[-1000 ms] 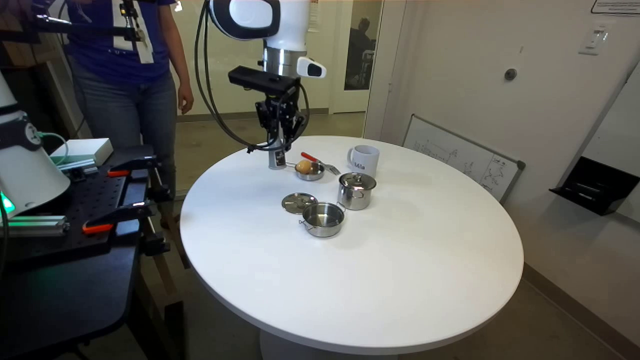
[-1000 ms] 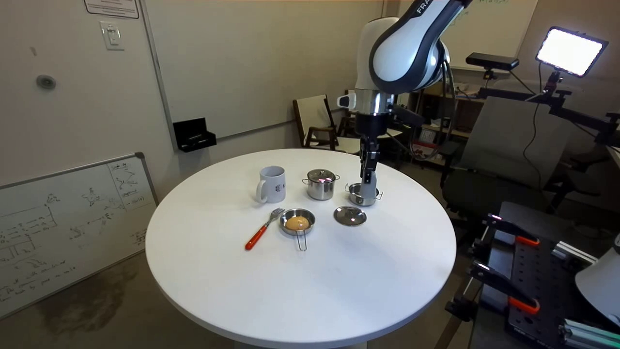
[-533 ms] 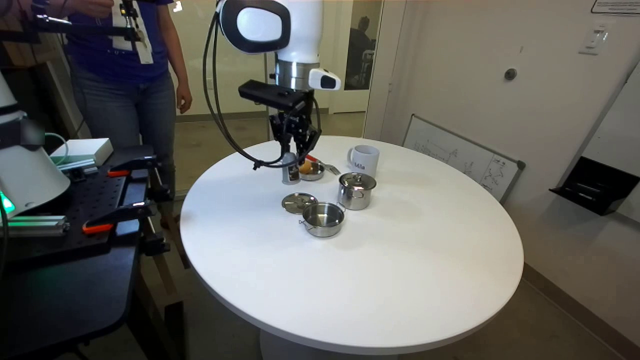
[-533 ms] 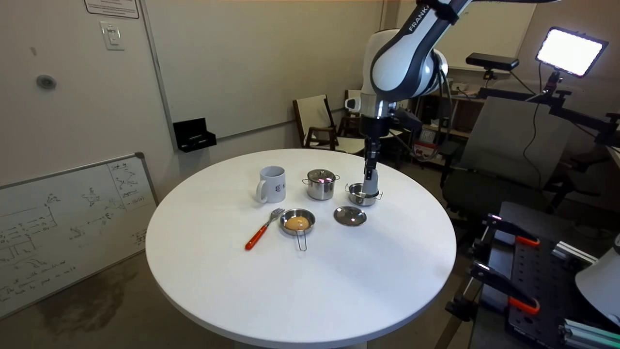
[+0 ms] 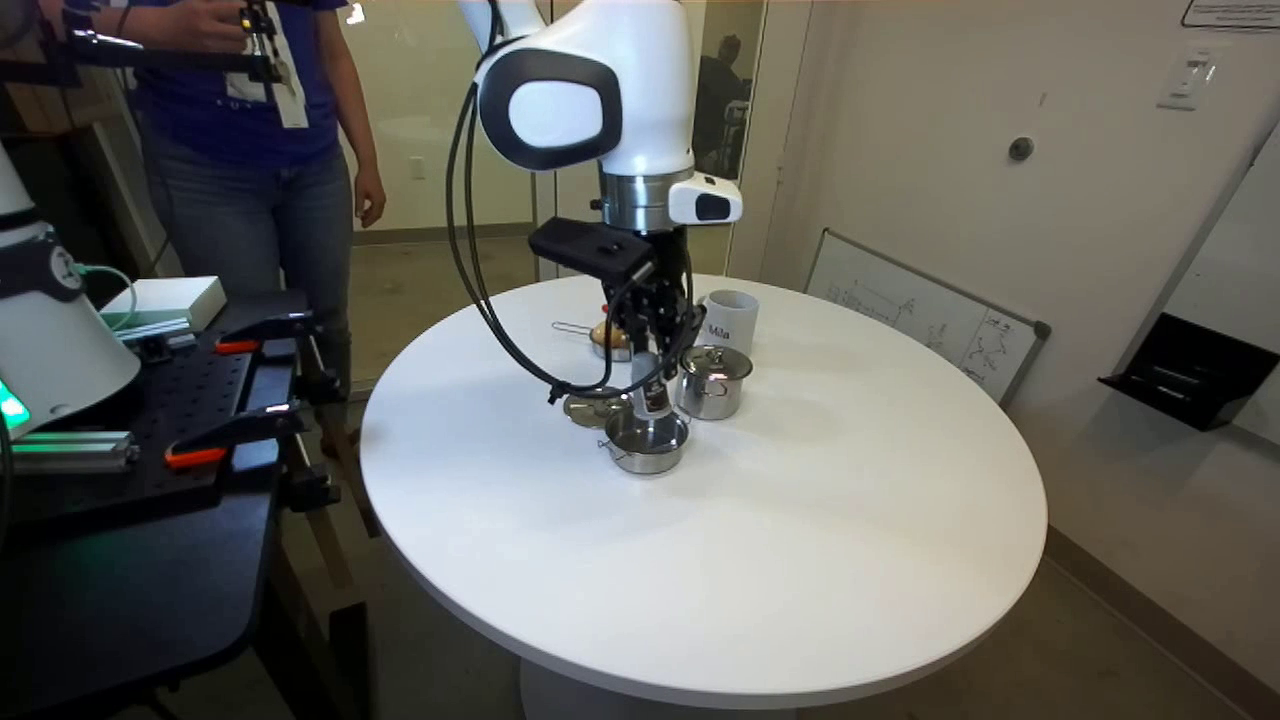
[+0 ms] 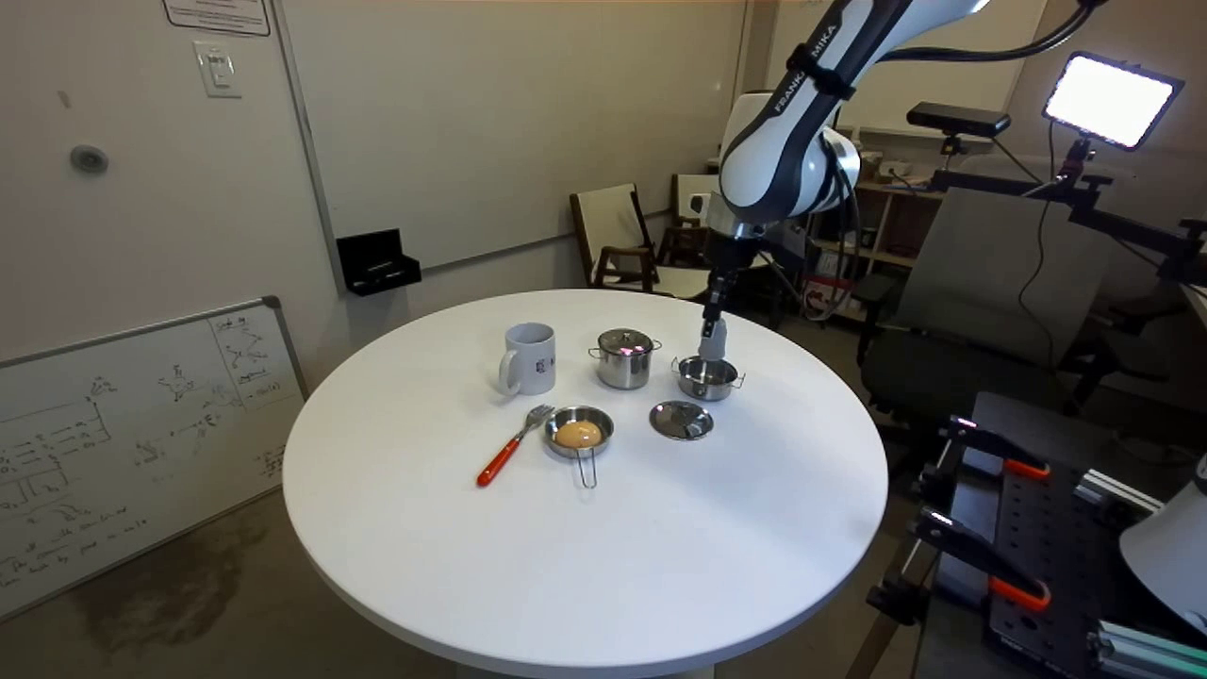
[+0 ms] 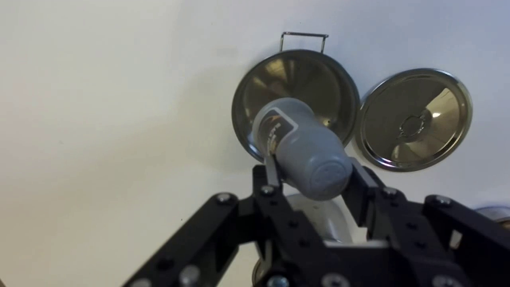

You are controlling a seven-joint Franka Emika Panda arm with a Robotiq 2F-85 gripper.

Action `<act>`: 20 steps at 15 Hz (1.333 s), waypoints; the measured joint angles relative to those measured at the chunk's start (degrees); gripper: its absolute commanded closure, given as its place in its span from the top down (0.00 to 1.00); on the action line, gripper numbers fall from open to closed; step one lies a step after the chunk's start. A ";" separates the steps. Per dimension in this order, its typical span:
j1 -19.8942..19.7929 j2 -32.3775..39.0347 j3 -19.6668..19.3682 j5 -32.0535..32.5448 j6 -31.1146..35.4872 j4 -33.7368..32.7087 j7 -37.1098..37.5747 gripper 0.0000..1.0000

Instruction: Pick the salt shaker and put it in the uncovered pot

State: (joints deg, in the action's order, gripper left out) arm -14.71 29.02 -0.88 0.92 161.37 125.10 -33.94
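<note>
Shaker (image 7: 301, 147) is clamped in the gripper (image 7: 317, 173), a finger on each side of its upper part, over the open pot (image 7: 314, 77). Its lower end points toward the pot's mouth, and in an exterior view the shaker (image 5: 653, 402) seems to lean slightly; whether its foot is below the rim I cannot tell. The lid (image 7: 414, 119) lies on the table (image 5: 820, 560) just beside the pot, and the covered pot (image 6: 624, 366) stands near. I judge the placing step to be in hand: picking done, release not yet made. The next move probably calls for centring the shaker over the opening, straightening it and lowering it until its foot meets the bottom; only then should the fingers part, since it could tip.
</note>
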 measured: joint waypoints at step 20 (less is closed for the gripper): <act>-1.33 7.36 0.73 0.26 0.25 -5.60 7.69 1.00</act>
State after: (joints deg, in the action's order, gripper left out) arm -16.04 36.38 -0.15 1.18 161.62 119.51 -26.25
